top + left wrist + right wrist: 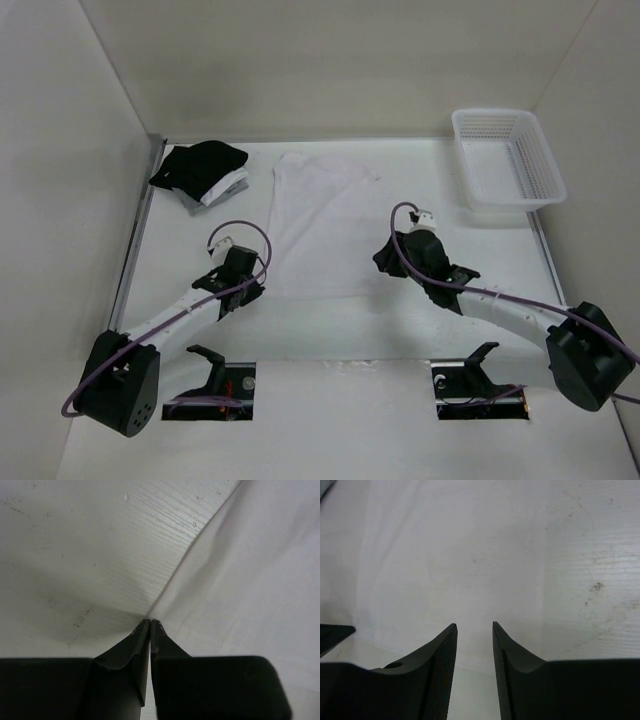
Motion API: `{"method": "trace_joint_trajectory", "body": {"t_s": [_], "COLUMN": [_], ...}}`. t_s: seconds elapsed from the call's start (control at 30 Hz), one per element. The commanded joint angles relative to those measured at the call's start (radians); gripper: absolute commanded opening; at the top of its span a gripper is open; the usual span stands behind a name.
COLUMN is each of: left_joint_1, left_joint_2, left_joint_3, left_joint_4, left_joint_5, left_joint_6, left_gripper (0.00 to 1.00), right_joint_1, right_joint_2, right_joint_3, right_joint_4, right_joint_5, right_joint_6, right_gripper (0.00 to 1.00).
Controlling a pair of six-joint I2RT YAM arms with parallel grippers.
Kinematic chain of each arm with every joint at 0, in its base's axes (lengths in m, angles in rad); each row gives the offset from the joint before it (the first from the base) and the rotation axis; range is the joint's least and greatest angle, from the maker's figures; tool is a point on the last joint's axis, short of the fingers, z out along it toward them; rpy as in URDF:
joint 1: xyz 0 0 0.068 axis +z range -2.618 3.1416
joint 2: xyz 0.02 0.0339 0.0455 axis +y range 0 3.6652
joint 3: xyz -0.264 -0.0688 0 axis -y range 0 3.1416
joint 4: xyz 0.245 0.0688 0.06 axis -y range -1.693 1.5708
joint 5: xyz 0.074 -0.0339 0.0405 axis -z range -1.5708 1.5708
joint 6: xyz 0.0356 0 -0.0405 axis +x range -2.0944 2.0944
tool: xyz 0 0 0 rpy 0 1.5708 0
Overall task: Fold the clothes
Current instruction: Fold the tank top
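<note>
Left gripper [150, 621] pinches the edge of the white top [250, 580], jaws closed — right gripper [474, 626] stands parted, empty.

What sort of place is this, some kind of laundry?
Probably a robotics test booth, not a laundry: two robot arms bolted to a walled-in white table, with a white top and plastic basket laid out.

Right gripper [473, 626] at bottom centre, jaws parted, narrow gap, nothing between them. White top [445, 555] lying flat ahead of gripper and to its left, faint soft creases. Bare table [590, 580] to gripper's right, grained, dark scuffs. Dark shape [332, 635] left of gripper, cut off, unidentifiable.
</note>
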Motion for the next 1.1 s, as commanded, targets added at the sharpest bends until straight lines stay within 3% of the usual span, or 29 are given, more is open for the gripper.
{"method": "trace_joint_trajectory", "body": {"t_s": [0.0,0.27,0.47,0.8,1.07], "left_joint_1": [0.003,0.027,0.046,0.056,0.053], "left_joint_2": [-0.020,-0.171,-0.165,-0.205,-0.218], "left_joint_3": [0.023,0.060,0.037,-0.018,-0.024], "left_joint_4": [0.002,0.047,0.112,0.164,0.167], "left_joint_5": [0.016,0.000,0.038,0.084,0.085], "left_joint_6": [0.026,0.031,0.048,0.053,0.053], "left_gripper": [0.01,0.00,0.00,0.01,0.01], "right_joint_1": [-0.038,-0.046,0.004,0.018,0.018], "right_joint_2": [-0.039,-0.023,0.009,0.093,0.127], "right_joint_3": [-0.041,-0.073,-0.043,-0.030,-0.046], "right_joint_4": [-0.046,-0.182,-0.250,-0.213,-0.177], "right_joint_5": [0.044,0.084,0.084,0.030,0.016], "right_joint_6": [0.062,0.162,0.194,0.210,0.224], "right_gripper": [0.40,0.41,0.38,0.40,0.23]}}
